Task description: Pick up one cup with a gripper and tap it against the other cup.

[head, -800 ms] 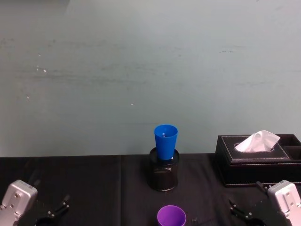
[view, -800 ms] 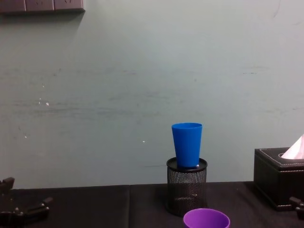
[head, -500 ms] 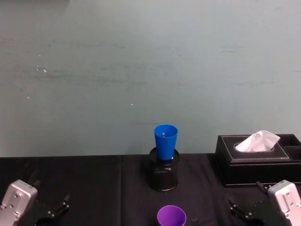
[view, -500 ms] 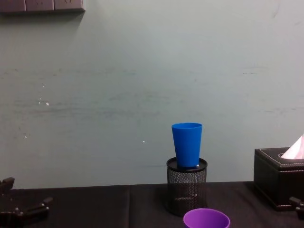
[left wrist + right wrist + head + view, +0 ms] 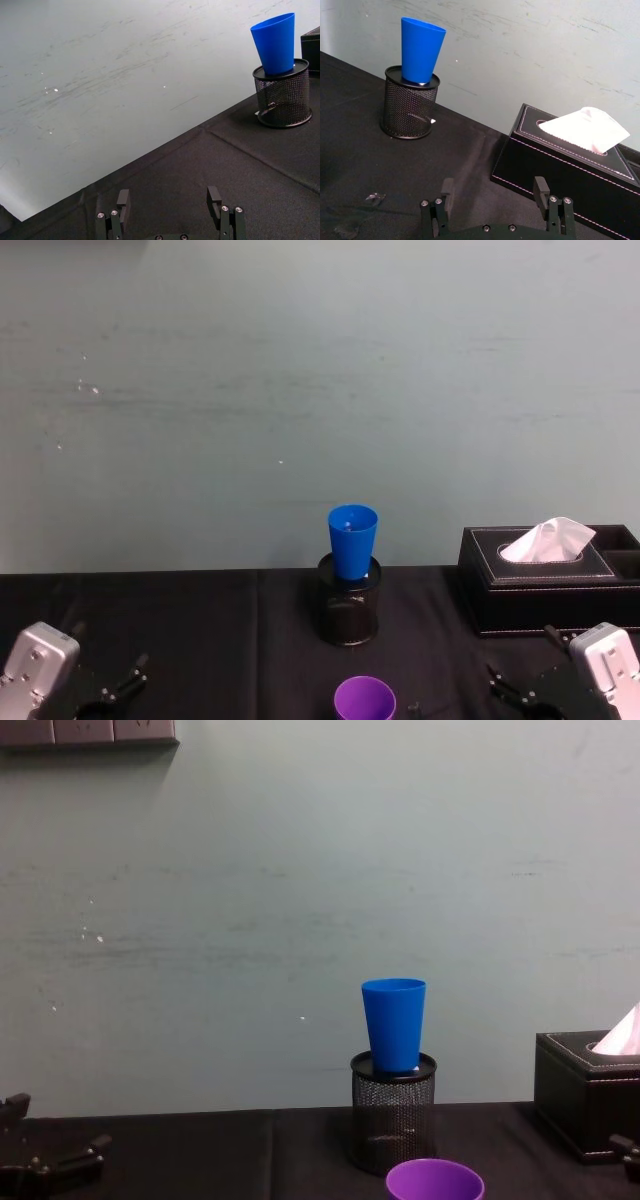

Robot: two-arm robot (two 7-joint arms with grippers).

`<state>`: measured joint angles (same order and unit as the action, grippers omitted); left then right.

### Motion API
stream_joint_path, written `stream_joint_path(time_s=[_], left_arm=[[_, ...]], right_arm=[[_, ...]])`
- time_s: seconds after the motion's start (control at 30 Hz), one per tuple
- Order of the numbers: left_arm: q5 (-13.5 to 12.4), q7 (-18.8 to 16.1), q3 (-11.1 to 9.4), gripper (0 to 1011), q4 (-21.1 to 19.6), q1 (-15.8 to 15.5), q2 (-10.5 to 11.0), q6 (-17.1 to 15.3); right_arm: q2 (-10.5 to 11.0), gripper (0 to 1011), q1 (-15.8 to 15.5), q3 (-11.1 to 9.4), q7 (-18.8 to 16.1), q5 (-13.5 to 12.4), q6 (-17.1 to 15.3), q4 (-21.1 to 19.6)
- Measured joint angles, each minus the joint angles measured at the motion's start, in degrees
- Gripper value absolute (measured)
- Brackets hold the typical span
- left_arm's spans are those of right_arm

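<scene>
Purple cup (image 5: 365,702), cut off by the head view's lower edge; blue cup (image 5: 352,538), standing on top of mesh holder (image 5: 349,615). Left gripper (image 5: 168,200) and right gripper (image 5: 493,192): jaws apart, empty.

The left gripper (image 5: 168,197), a black two-fingered metal clamp ahead of a silver left wrist block (image 5: 35,668), is held low, its flat fingers (image 5: 123,199) spread wide with nothing between them. The right gripper (image 5: 493,186), a matching black clamp ahead of a silver right wrist block (image 5: 607,665), mirrors it, fingers (image 5: 540,187) parted and bare. Both claws seem roughly level.
</scene>
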<state>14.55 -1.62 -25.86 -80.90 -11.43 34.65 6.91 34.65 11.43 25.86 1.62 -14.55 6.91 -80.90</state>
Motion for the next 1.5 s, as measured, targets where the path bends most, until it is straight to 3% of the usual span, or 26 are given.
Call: stream_joint_path(time_s=[0.37,0.63,0.77,0.97,1.07,1.1,1.33,1.5], left_arm=[[0.0,0.0,0.0,1000,0.0,0.0,0.0,0.0],[0.0,0.0,0.0,1000,0.0,0.0,0.0,0.0],[0.0,0.0,0.0,1000,0.0,0.0,0.0,0.0],[0.0,0.0,0.0,1000,0.0,0.0,0.0,0.0],[0.0,0.0,0.0,1000,0.0,0.0,0.0,0.0],[0.0,0.0,0.0,1000,0.0,0.0,0.0,0.0],[0.0,0.0,0.0,1000,0.0,0.0,0.0,0.0],[0.0,0.0,0.0,1000,0.0,0.0,0.0,0.0]], right_arm=[[-0.1,1003,0.1,-0.1,-0.2,0.1,0.3,0.2],[-0.2,1003,-0.4,-2.1,-1.9,0.1,2.4,-1.6],[0.4,1003,-1.5,-3.2,-3.8,-1.3,2.7,-3.5],[2.5,1003,-3.8,-4.8,-14.6,-9.2,4.4,-5.7],[3.2,1003,-4.3,-4.9,-18.3,-11.4,4.7,-6.0],[3.7,1003,-4.5,-4.8,-21.2,-12.7,4.8,-6.1],[5.4,1003,-3.5,-2.2,-34.7,-16.0,4.7,-4.3],[3.8,1002,-0.5,0.3,-40.5,-15.6,3.8,-0.9]])
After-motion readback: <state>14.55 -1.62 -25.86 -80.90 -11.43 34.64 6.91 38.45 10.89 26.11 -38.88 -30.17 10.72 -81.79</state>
